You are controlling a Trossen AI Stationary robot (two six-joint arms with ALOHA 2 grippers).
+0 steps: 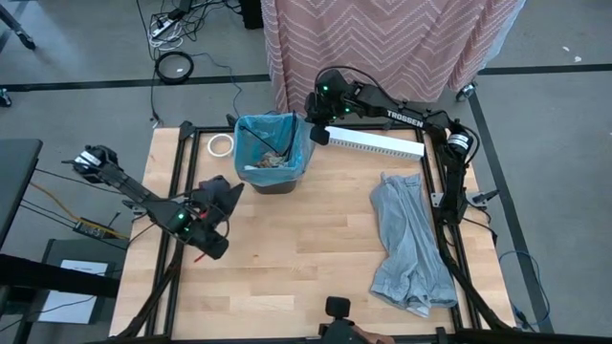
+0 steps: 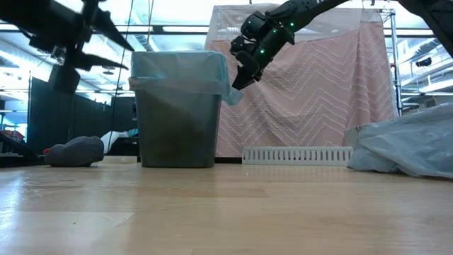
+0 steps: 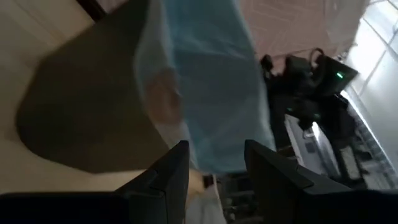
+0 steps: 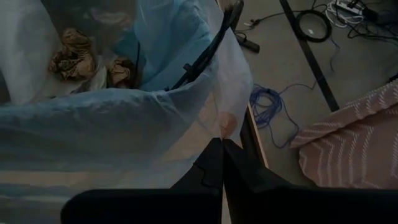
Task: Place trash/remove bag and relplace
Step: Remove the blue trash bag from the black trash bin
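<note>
A dark bin (image 2: 177, 127) lined with a pale blue bag (image 1: 287, 129) stands at the far middle of the table. Brown crumpled trash (image 4: 74, 56) lies inside it, also seen in the high view (image 1: 268, 161). My right gripper (image 4: 222, 144) is at the bin's far right corner, shut on the bag's overhang. My left gripper (image 3: 214, 167) hovers open and nearly level off the bin's near left side (image 1: 228, 194), with the bag's overhang (image 3: 205, 93) ahead of its fingers. It touches nothing. My right gripper pinches the bag's turned-down edge (image 4: 227, 124) between its two shut fingertips, at the bin's far right corner. The fingers slant down from the table's far right. The film is drawn a little outward from the bin wall (image 2: 232, 93); the rest of the bag stays over the rim.
A grey crumpled bag (image 1: 411, 244) lies on the table's right side, and a white ribbed strip (image 1: 373, 141) lies behind it. A white tape ring (image 1: 221, 145) and a dark grey lump (image 2: 74, 151) sit left of the bin. Bare wood lies in the near middle.
</note>
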